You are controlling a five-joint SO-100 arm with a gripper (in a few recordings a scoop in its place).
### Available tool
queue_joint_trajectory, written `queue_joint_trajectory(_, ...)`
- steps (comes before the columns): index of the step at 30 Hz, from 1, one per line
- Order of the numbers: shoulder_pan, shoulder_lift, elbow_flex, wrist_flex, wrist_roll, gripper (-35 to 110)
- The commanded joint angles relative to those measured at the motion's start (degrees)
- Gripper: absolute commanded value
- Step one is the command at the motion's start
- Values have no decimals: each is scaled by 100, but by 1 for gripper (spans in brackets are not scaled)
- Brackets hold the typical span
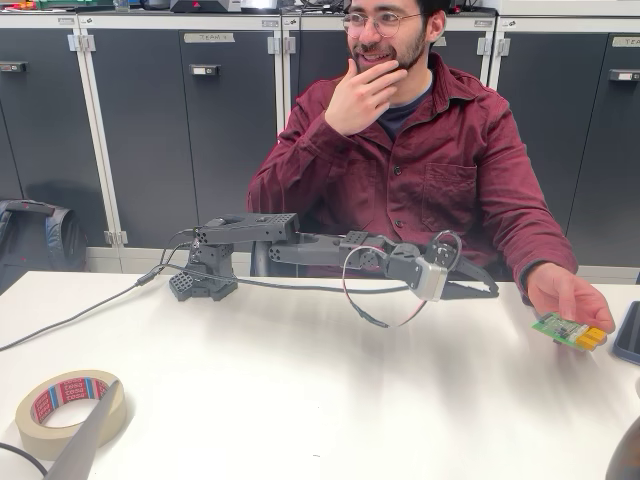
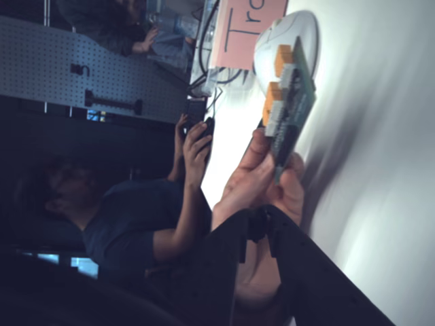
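My dark grey arm lies stretched low over the white table (image 1: 300,390), reaching to the right in the fixed view. Its gripper (image 1: 488,291) looks shut with nothing in it, and it points at a person's hand (image 1: 560,295). That hand holds a small green circuit board (image 1: 568,331) with orange and yellow blocks, a short way right of and below the fingertips. The wrist view lies on its side. There the dark gripper (image 2: 262,217) has its tips together just below the hand holding the green board (image 2: 293,109).
A person in a maroon shirt (image 1: 440,170) sits behind the table. A roll of masking tape (image 1: 70,410) lies front left. A black device (image 1: 628,332) sits at the right edge. Cables (image 1: 90,310) run left from the arm's base (image 1: 205,280). Grey cabinets (image 1: 150,120) stand behind.
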Motion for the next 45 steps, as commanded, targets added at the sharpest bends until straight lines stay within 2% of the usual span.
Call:
queue_joint_trajectory(1, -141, 316, -765, 1125, 193, -5)
queue_joint_trajectory(12, 167, 1731, -765, 4148, 826, -5)
queue_joint_trajectory(23, 308, 2417, -773, 5458, 1257, -5)
queue_joint_trajectory(34, 545, 4025, -773, 7515, 1468, -5)
queue_joint_trajectory(41, 1099, 4500, 914, 7400, 1696, -5)
queue_joint_trajectory(43, 1354, 4702, 1854, 6838, 1793, -5)
queue_joint_trajectory(45, 1652, 5353, 3595, 5660, 1846, -5)
